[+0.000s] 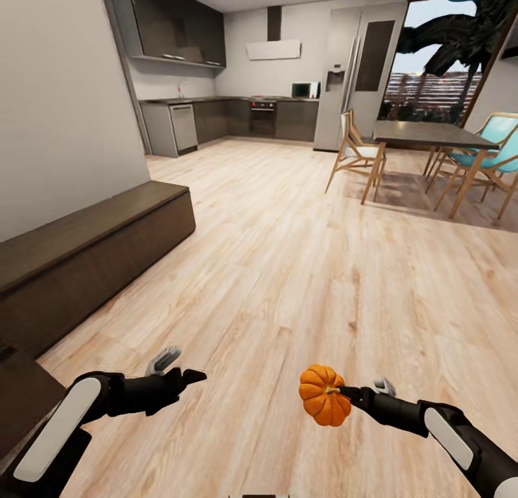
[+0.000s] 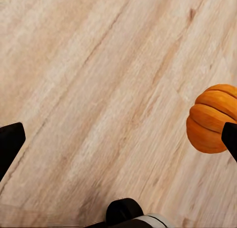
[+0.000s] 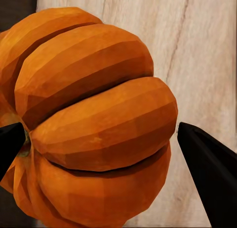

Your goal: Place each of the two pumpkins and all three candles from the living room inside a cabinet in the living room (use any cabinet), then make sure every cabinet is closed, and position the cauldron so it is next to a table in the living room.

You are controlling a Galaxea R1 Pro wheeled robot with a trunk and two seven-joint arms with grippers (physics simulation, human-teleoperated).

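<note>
Gripping one ribbed, glossy orange pumpkin (image 1: 324, 404) between right gripper (image 1: 344, 394) fingers; left gripper (image 1: 188, 368) fingers spreading wide, empty; hovering over pale wood-grain floor (image 1: 302, 268); long dark-brown cabinet (image 1: 86, 253) sitting left.

Left arm: entered the head view from the lower left corner, white-panelled forearm angled up and inward, black wrist extended toward the centre. Left gripper (image 1: 188, 368): fingers spread apart, nothing between them, held above the floor; in the left wrist view one dark fingertip (image 2: 10, 144) sat at each side edge with a wide gap.

Right arm: entered from the lower right corner, forearm angled up and inward, wrist pointing toward the left arm. Right gripper (image 1: 344, 392): closed upon a pumpkin (image 1: 323, 394), gripped near its stem end and carried clear of the floor; both dark fingers (image 3: 210, 176) flanked the pumpkin (image 3: 94, 124) in the right wrist view.
</note>
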